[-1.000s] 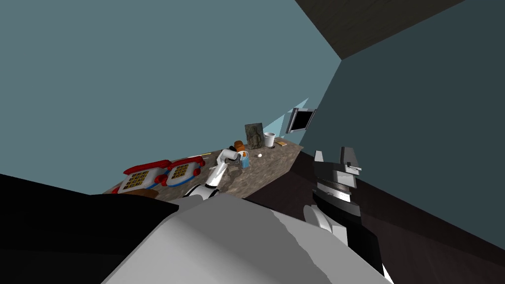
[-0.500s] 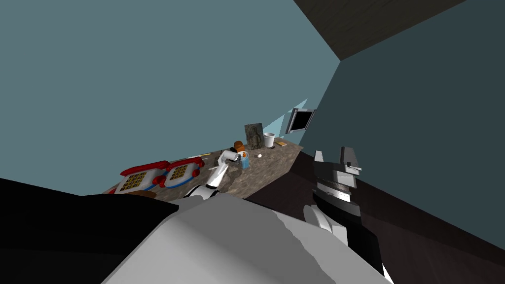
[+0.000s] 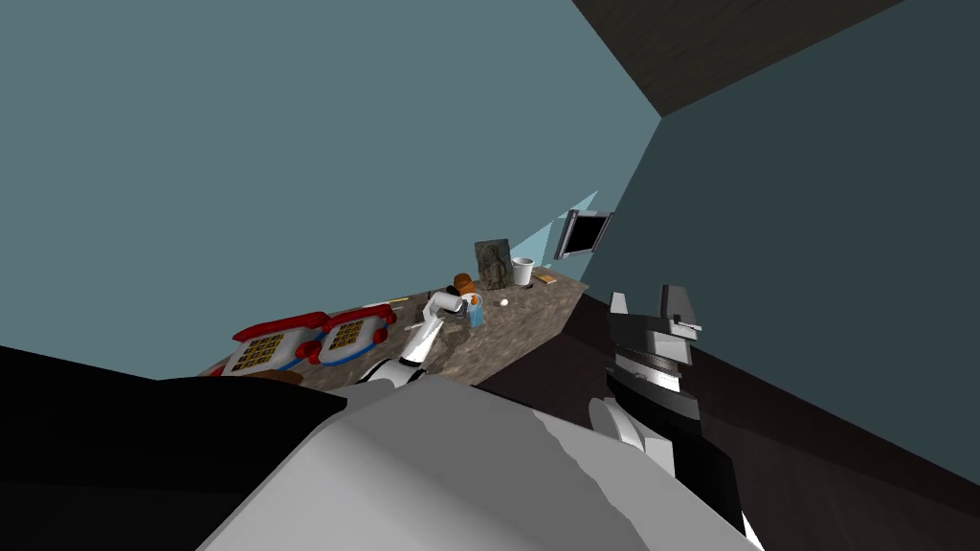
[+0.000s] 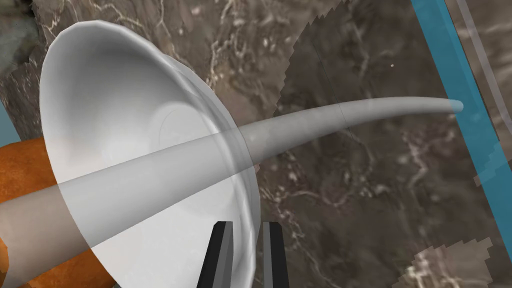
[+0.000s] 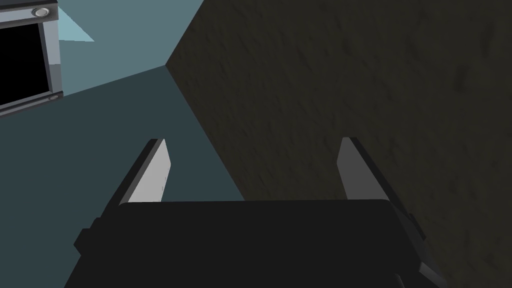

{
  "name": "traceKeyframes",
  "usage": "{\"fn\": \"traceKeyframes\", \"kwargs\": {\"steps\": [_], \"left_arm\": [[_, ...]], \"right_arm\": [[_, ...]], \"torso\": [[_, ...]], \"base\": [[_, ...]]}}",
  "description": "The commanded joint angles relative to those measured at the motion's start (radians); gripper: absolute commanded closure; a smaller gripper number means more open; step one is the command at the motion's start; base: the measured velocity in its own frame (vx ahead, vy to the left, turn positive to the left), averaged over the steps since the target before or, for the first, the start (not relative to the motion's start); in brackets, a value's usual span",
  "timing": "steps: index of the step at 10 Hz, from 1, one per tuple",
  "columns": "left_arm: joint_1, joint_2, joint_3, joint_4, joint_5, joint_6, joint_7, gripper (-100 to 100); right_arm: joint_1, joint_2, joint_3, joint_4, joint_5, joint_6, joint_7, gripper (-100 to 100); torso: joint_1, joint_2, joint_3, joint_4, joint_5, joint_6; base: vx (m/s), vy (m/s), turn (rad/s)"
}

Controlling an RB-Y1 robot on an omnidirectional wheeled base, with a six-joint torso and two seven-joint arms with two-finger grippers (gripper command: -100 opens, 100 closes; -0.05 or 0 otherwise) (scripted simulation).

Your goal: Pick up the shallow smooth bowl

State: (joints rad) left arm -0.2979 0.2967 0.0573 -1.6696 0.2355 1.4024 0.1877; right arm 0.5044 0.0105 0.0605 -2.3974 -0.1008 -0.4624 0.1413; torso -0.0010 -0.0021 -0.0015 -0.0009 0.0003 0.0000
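The shallow smooth bowl (image 4: 125,130) is plain white and is held by its rim in my left gripper, with an orange thing (image 4: 25,165) behind it. My left gripper (image 4: 248,230) is shut on the bowl, one dark finger inside the rim and one outside. A long, curved, see-through grey spike (image 4: 310,122) crosses in front of the bowl. In the head view the left gripper (image 3: 466,308) reaches down onto the table among small objects. My right gripper (image 3: 651,304) is held up off the table to the right, its fingers (image 5: 152,172) wide open and empty.
Two red and blue toy phones (image 3: 278,342) lie at the table's left end. A dark slab (image 3: 493,263), a white cup (image 3: 523,271) and a small white ball (image 3: 503,302) stand beyond the left gripper. A blue strip (image 4: 460,100) runs beside the bowl. Teal walls enclose the table.
The head view shifted very slightly a second ago. Both arms and the things on the table stand where they were.
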Motion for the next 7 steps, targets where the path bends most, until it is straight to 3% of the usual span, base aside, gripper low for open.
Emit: {"fn": "traceKeyframes", "kwargs": {"steps": [1, 2, 3, 5, 6, 7], "left_arm": [[0.0, 0.0, 0.0, 0.0, 0.0, 0.0, 0.0, 100], [0.0, 0.0, 0.0, 0.0, 0.0, 0.0, 0.0, 0], [-0.001, 0.007, 0.003, -0.027, 0.008, 0.028, 0.003, 100], [-0.004, 0.014, 0.005, -0.062, 0.015, 0.066, 0.009, 100], [-0.001, 0.011, 0.003, -0.057, 0.012, 0.055, 0.008, 100], [-0.001, 0.012, 0.004, -0.06, 0.012, 0.061, 0.009, 0]], "right_arm": [[0.0, 0.0, 0.0, 0.0, 0.0, 0.0, 0.0, 0], [0.0, 0.0, 0.0, 0.0, 0.0, 0.0, 0.0, 0], [0.0, 0.0, 0.0, 0.0, 0.0, 0.0, 0.0, 0], [0.0, 0.0, 0.0, 0.0, 0.0, 0.0, 0.0, 0], [0.0, 0.0, 0.0, 0.0, 0.0, 0.0, 0.0, 0], [0.0, 0.0, 0.0, 0.0, 0.0, 0.0, 0.0, 0]], "torso": [[0.0, 0.0, 0.0, 0.0, 0.0, 0.0], [0.0, 0.0, 0.0, 0.0, 0.0, 0.0], [0.0, 0.0, 0.0, 0.0, 0.0, 0.0], [-0.001, 0.002, 0.002, 0.001, -0.001, 0.0], [-0.001, 0.003, 0.002, 0.001, -0.001, 0.0], [-0.001, 0.002, 0.002, 0.001, -0.001, 0.0]], "base": [[0.0, 0.0, 0.0], [0.0, 0.0, 0.0], [-0.014, -0.002, 0.016], [-0.023, -0.006, 0.018], [-0.012, -0.003, 0.004], [0.0, 0.0, 0.0]]}}
